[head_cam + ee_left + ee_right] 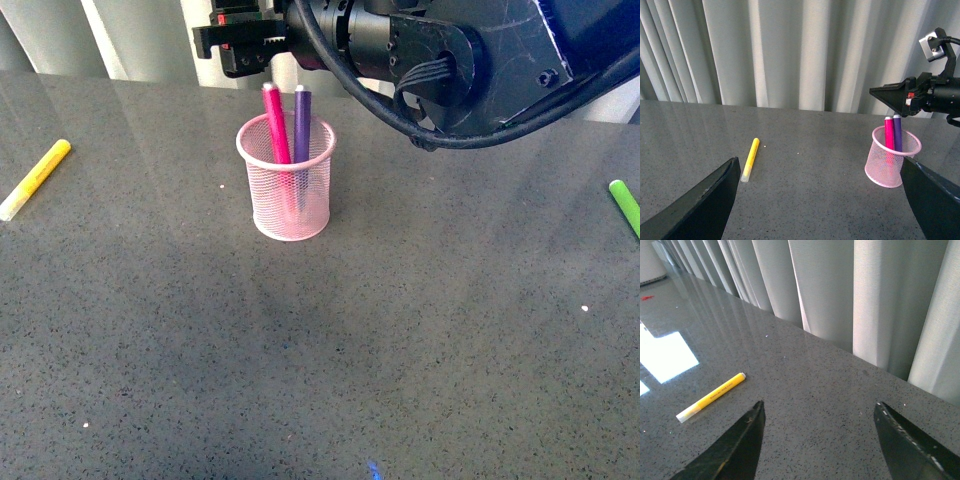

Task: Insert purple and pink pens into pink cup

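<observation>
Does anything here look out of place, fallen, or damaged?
Nothing stands out. The light pink wire-mesh cup stands upright with the magenta-pink marker and dark purple marker inside. A yellow marker simply lies apart.

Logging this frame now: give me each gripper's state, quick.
Left gripper: open, holding nothing.
Right gripper: open, holding nothing, above the pink cup with both pens inside.
</observation>
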Tool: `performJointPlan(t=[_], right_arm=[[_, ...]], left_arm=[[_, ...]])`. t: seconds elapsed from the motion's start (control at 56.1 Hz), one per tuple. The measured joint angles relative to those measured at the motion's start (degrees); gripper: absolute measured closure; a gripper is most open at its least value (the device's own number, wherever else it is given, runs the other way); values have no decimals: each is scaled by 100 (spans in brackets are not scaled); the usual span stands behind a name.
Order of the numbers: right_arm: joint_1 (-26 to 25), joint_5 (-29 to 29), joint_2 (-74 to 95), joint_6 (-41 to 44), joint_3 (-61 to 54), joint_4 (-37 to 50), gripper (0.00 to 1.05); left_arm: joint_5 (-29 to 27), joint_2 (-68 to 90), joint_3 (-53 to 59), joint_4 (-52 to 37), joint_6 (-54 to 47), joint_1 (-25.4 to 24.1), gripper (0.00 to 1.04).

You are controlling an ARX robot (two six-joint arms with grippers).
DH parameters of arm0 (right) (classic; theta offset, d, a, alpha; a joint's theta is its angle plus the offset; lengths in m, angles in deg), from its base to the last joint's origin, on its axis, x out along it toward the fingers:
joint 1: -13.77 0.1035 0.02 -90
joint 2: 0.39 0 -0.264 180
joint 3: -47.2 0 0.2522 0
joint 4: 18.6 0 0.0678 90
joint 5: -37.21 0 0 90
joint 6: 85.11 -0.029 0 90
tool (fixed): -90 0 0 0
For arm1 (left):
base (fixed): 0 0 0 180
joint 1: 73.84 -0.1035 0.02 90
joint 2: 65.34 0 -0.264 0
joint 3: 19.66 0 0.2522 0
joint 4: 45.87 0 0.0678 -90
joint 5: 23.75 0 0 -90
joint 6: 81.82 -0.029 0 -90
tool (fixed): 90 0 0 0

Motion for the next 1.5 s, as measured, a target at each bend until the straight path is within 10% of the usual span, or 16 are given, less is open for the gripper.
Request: performJointPlan(t=[0.143,0.41,0.606,0.802,1.122,1.497], right_arm=[[-103,407,-439,-81,-354,101,5],[-697,2371,-1746,0,-1060,-1458,7],[-798,2481,-1851,44,-1137,-1432,7],[-977,3351,-2476,520,-2979,1307,43],[-1703,2780,-4144,553,-5228,1847,102],[-2212,2293,-5650,568,-6754,1853,101]], left_arm=[[0,0,0,0,0,0,7],[-2,0,0,0,0,0,7],[4,0,0,0,0,0,7],[-11,0,0,0,2,0,7],[0,0,0,0,0,0,7],[0,0,0,0,2,0,7]])
